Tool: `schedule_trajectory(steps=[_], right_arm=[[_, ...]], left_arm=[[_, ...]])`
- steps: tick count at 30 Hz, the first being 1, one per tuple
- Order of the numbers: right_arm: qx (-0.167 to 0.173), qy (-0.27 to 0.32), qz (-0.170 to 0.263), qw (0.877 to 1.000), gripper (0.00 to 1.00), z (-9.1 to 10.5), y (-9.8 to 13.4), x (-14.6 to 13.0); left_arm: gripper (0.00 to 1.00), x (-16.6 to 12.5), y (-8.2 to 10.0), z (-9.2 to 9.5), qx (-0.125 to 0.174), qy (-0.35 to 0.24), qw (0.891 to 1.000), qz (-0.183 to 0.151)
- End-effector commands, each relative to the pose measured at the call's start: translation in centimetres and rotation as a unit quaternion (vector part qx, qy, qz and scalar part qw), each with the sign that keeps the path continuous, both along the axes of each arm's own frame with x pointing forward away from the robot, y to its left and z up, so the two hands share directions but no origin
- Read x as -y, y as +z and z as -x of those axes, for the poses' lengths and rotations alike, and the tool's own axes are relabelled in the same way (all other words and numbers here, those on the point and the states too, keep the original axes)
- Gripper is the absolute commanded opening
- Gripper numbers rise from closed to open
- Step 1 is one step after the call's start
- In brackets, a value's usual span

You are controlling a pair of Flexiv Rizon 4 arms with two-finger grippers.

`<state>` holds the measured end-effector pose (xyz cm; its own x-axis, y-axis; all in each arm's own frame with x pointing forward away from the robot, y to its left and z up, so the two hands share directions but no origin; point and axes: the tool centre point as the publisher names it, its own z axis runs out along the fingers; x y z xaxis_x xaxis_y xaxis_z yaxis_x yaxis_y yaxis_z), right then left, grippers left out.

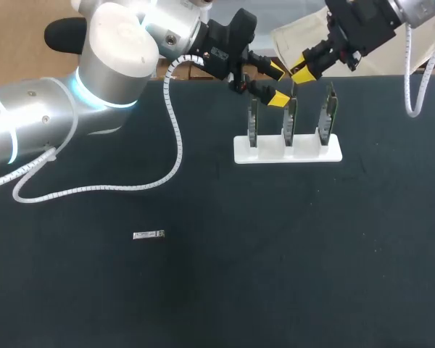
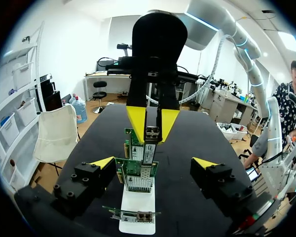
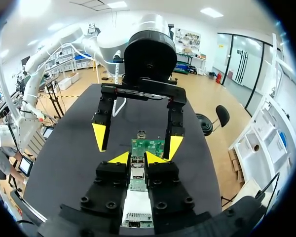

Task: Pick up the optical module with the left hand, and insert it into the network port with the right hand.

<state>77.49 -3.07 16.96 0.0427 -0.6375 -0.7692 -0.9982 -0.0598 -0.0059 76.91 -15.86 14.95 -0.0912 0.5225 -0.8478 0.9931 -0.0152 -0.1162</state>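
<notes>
A small silver optical module (image 2: pixel 152 134) is held between the yellow tips of my right gripper (image 1: pixel 301 69), which is shut on it. It hangs just above the middle of three upright green network cards (image 1: pixel 291 119) in a white stand (image 1: pixel 288 148). My left gripper (image 1: pixel 277 85) is beside it at the cards' tops, wide open and empty, with its fingers (image 2: pixel 104 163) on either side of the card row. In the right wrist view my right gripper (image 3: pixel 137 159) points at a card (image 3: pixel 148 146), with the open left gripper (image 3: pixel 136 140) behind it.
A second silver optical module (image 1: pixel 148 234) lies flat on the black table, left of centre and far from both grippers. The left arm's white coiled cable (image 1: pixel 175 130) trails across the table's left half. The stand sits near the table's far edge.
</notes>
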Motion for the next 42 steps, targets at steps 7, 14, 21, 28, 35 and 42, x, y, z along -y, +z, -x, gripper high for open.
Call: schedule_trajectory(steps=[7,14,21,28,35,42], right_arm=[[-0.004,-0.003,0.005,1.000,0.00,0.11,-0.43,0.01],[0.001,-0.006,-0.004,1.000,0.00,0.35,0.19,-0.05],[0.000,-0.006,0.000,1.000,0.00,0.41,0.15,-0.03],[-0.004,-0.009,0.003,1.000,0.00,0.23,-0.07,0.01],[-0.007,-0.009,0.008,1.000,0.00,0.18,-0.33,-0.07],[-0.009,-0.012,0.002,1.000,0.00,0.13,0.07,-0.07]], left_arm=[[1.00,0.09,0.04,-0.24,-0.002,-0.002,1.000,-0.002],[1.00,0.09,0.04,-0.24,-0.002,-0.002,1.000,-0.002],[1.00,0.09,0.04,-0.24,-0.002,-0.002,1.000,-0.002],[1.00,0.09,0.04,-0.24,-0.002,-0.002,1.000,-0.002],[1.00,0.09,0.04,-0.24,-0.002,-0.002,1.000,-0.002],[1.00,0.09,0.04,-0.24,-0.002,-0.002,1.000,-0.002]])
